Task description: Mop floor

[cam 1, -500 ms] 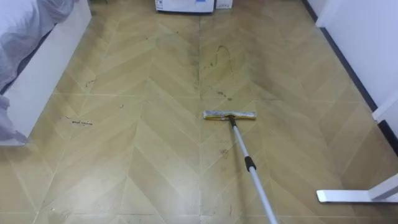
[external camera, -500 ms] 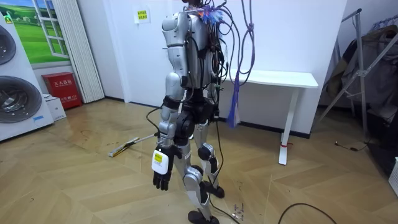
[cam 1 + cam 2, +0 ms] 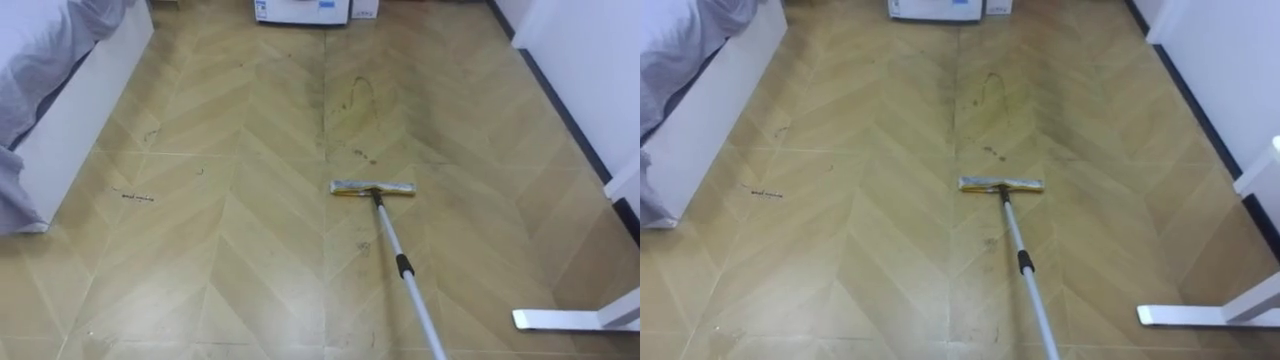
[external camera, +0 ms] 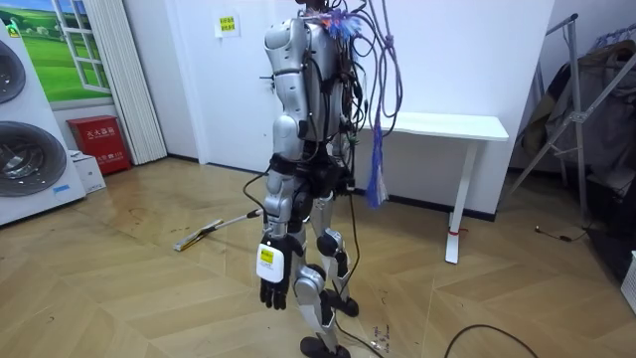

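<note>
From my station: the left hand (image 4: 273, 290) hangs beside the thigh, fingers slack and pointing down, holding nothing. The mop (image 3: 372, 187) lies with its flat head on the wooden floor (image 3: 250, 250) ahead of the robot, its pole (image 3: 404, 275) slanting back toward the lower right of the eye views. Dark smudges (image 3: 355, 95) lie beyond the head. The bed (image 3: 75, 110) is at far left and the white table foot (image 3: 565, 318) at lower right.

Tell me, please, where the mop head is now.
In the left eye view the mop head lies on the floor near the middle, just short of the dark smudges, the bed far to its left.
</note>
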Available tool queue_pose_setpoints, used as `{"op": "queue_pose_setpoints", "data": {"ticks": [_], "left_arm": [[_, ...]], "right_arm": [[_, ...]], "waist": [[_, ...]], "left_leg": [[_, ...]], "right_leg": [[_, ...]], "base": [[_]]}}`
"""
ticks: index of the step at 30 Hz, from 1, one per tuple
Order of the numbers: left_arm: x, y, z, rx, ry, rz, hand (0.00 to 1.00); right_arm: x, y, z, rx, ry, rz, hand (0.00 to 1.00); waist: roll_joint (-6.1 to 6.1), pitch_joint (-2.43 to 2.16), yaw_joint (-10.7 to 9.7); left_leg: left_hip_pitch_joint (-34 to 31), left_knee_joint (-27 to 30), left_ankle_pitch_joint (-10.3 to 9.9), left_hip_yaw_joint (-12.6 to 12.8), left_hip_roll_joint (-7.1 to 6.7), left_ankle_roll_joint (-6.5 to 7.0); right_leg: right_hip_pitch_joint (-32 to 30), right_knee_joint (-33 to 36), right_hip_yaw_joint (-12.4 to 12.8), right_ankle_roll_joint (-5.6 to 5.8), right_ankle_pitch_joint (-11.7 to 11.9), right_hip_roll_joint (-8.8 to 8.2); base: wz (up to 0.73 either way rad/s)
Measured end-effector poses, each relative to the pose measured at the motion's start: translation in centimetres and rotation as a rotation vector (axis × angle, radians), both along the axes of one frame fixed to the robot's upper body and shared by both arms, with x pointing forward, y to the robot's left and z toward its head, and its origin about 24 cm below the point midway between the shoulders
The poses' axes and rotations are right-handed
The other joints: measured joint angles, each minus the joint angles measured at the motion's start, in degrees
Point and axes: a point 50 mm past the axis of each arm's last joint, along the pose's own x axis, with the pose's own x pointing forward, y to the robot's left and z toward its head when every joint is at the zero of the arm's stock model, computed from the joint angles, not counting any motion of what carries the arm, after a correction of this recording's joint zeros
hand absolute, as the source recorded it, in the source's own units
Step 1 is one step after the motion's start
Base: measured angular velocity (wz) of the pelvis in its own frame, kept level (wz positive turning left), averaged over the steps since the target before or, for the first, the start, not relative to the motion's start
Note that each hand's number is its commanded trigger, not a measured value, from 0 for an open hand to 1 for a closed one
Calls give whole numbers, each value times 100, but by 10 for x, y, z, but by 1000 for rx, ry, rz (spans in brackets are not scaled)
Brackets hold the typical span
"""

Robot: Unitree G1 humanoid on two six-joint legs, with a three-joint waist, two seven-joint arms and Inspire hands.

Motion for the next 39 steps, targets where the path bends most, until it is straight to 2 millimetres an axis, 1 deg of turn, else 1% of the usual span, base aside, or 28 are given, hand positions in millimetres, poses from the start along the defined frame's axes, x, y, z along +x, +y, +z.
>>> {"op": "queue_pose_setpoints", "data": {"ticks": [2, 7, 8, 9, 10, 12, 18, 21, 23, 25, 26, 27, 28, 29, 30, 32, 34, 35, 36, 37, 38, 39], "left_arm": [[-1, -1, 0, -1, 2, 0, 0], [7, -2, 0, -2, -23, -5, 0], [10, -2, 0, -1, -32, -9, 0], [10, -1, 0, 2, -31, -9, 0], [13, -1, 0, 4, -34, -12, 0], [15, -1, 0, 3, -39, -14, 0], [24, -3, -1, -1, -47, -18, 0], [24, -6, -2, -9, -40, -50, 0], [25, -7, -2, -11, -40, -52, 0], [30, -8, -2, -13, -48, -56, 0], [35, -8, -2, -14, -54, -59, 0], [41, -9, -2, -14, -64, -63, 0], [45, -9, -2, -14, -72, -65, 0], [52, -9, -2, -8, -94, -68, 0], [58, -9, -1, -3, -118, -63, 0], [66, -9, -1, -3, -151, -50, 0], [70, -9, 0, 6, -162, -52, 0], [70, -9, 0, 14, -161, -52, 0], [70, -8, 0, 16, -157, -50, 0], [69, -8, -1, 16, -153, -49, 0], [67, -9, -1, 18, -145, -39, 0], [67, -8, -1, 23, -143, -30, 0]], "right_arm": [[-1, 0, 0, -3, 2, -4, 100], [1, 1, 0, -5, -3, -16, 100], [4, 0, 0, -7, -8, -15, 100], [7, 0, 0, -9, -11, -13, 100], [6, 0, 0, -11, -7, -14, 100], [8, 0, 0, -15, -10, -14, 100], [17, -1, 0, -36, -27, -25, 100], [20, 0, 0, -42, -37, -30, 100], [20, 0, 0, -41, -38, -35, 100], [22, 0, 0, -45, -45, -38, 100], [27, 0, 1, -48, -59, -42, 100], [31, 0, 1, -52, -71, -47, 100], [33, 0, 1, -56, -77, -48, 100], [37, 0, 2, -63, -89, -47, 100], [40, 0, 2, -70, -100, -48, 100], [44, -1, 3, -82, -120, -49, 100], [44, -3, 3, -104, -132, -50, 100], [43, -5, 3, -117, -129, -52, 100], [42, -8, 4, -129, -127, -58, 100], [41, -9, 4, -137, -125, -60, 100], [37, -13, 5, -155, -112, -78, 100], [31, -17, 5, -171, -96, -92, 100]], "waist": [[14, -2, -4], [24, -2, -5], [19, -2, -4], [47, -19, -3], [26, -5, -6], [38, -11, 3], [89, -6, 11], [137, -23, -2], [131, -18, -4], [134, -9, 3], [108, 9, 21], [143, 39, 13], [118, 39, 20], [131, 59, 52], [148, 68, 63], [156, 74, 96], [171, 84, 99], [174, 88, 134], [170, 100, 157], [170, 103, 151], [173, 102, 151], [178, 102, 150]], "left_leg": [[-5, 7, 0, -3, 0, 0], [-138, 41, 1, 0, -7, 0], [-228, 57, 2, 3, -10, -1], [-322, 102, 2, 5, -14, -1], [-407, 150, 2, 5, -13, -1], [-504, 168, 2, 1, -10, -1], [-950, 246, 3, -12, 3, -6], [-1147, 299, 13, -10, 2, -19], [-1258, 350, 16, -15, 3, -24], [-1408, 439, 17, -19, 1, -25], [-1507, 450, 17, -16, 2, -25], [-1615, 468, 19, -15, -3, -29], [-1685, 499, 20, -13, -10, -29], [-1838, 568, 20, -12, -14, -29], [-2007, 671, 20, -12, -16, -29], [-2296, 861, 20, -15, -34, -29], [-2552, 1039, 20, -16, -46, -29], [-2716, 1170, 18, -9, -47, -31], [-2944, 1424, 16, -8, -56, -33], [-3063, 1562, 15, -15, -64, -33], [-3309, 1860, -2, -24, -87, -61], [-3591, 2237, -53, -48, -106, -142]], "right_leg": [[12, -3, -11, 0, 0, -1], [-90, 31, -24, -1, -1, -13], [-191, 83, -21, -8, -6, -23], [-287, 133, -21, -13, -10, -33], [-347, 142, -22, -14, -9, -34], [-459, 190, -15, -15, -9, -34], [-883, 276, -33, -57, 8, -32], [-1103, 328, -23, -59, 9, -37], [-1210, 359, -27, -62, 7, -42], [-1401, 462, -9, -67, 5, -54], [-1535, 531, 2, -68, 4, -59], [-1635, 540, 4, -72, 2, -66], [-1714, 587, 7, -82, -4, -77], [-1888, 714, 25, -94, -11, -92], [-2039, 777, 32, -95, -12, -99], [-2319, 962, 34, -121, -29, -136], [-2565, 1147, 31, -156, -55, -169], [-2721, 1268, 40, -186, -78, -179], [-2933, 1474, 61, -223, -106, -206], [-3030, 1596, 62, -253, -130, -227], [-3221, 1835, 92, -292, -224, -269], [-3426, 2148, 96, -313, -364, -323]], "base": [[0], [0], [0], [0], [0], [0], [2], [-2], [0], [-3], [-6], [-6], [0], [0], [0], [2], [7], [4], [3], [12], [25], [31]]}}
